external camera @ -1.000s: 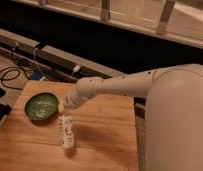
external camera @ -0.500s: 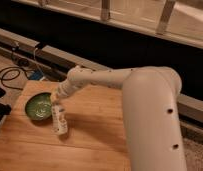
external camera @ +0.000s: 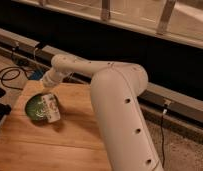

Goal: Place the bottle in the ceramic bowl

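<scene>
Behind the work surface I see a dark wall band with pale metal rails running across it, and bright window frames along the top. Black cables [external camera: 10, 75] lie coiled on the speckled floor at the far left. My working surface is a light wooden butcher-block table [external camera: 60, 142] with visible plank seams.

On the table's far-left part sits the small round ceramic bowl [external camera: 34, 107], glossy dark green with a lighter mottled centre. The small slim white plastic bottle [external camera: 51, 109] with its pale, greenish-marked label is over the bowl's right side, tilted, its lower end reaching past the right rim toward the table. I cannot tell whether it touches the rim or is held just above it.

My robot's thick white arm [external camera: 115, 95] fills the right of the view, bending from a large perforated link in the foreground to a slimmer forearm that reaches left and down. The gripper [external camera: 47, 96] sits at the end of that forearm, directly above the bottle's upper end and over the bowl's far rim. The pincer is closed, gripping the bottle.
</scene>
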Controlling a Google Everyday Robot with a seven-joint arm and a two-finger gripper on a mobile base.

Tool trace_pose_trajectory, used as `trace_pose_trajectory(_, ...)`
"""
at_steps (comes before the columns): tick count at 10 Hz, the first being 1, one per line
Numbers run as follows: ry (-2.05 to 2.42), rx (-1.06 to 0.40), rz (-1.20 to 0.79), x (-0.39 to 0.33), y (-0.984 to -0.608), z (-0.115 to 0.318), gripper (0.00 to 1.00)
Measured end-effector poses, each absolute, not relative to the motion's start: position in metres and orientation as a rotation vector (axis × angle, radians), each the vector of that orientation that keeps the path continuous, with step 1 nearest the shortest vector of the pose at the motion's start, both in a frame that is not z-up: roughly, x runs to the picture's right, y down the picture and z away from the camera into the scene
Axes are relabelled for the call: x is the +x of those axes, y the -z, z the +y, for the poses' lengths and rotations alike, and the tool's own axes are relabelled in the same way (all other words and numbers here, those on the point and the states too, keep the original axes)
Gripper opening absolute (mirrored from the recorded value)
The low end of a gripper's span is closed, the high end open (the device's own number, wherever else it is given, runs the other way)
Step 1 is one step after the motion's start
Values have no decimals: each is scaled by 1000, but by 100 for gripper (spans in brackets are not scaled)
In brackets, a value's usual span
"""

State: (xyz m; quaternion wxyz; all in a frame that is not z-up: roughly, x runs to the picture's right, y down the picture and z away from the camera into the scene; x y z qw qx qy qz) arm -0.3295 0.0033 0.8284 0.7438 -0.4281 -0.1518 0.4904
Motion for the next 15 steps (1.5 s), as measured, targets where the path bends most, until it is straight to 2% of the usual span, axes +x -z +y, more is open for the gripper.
trace_pose_trajectory(7,-1060,-924,-342,-332,-837,-9,0)
trace_pose_trajectory(11,-978,-872,-348,-353,-800,-51,0)
trace_pose_trajectory(13,-967,-874,-351,-359,-793,-56,0)
trace_pose_trajectory(14,-971,-872,-350,-357,-794,-57,4)
trace_pose_trajectory(15,-972,-871,-349,-356,-795,-57,14)
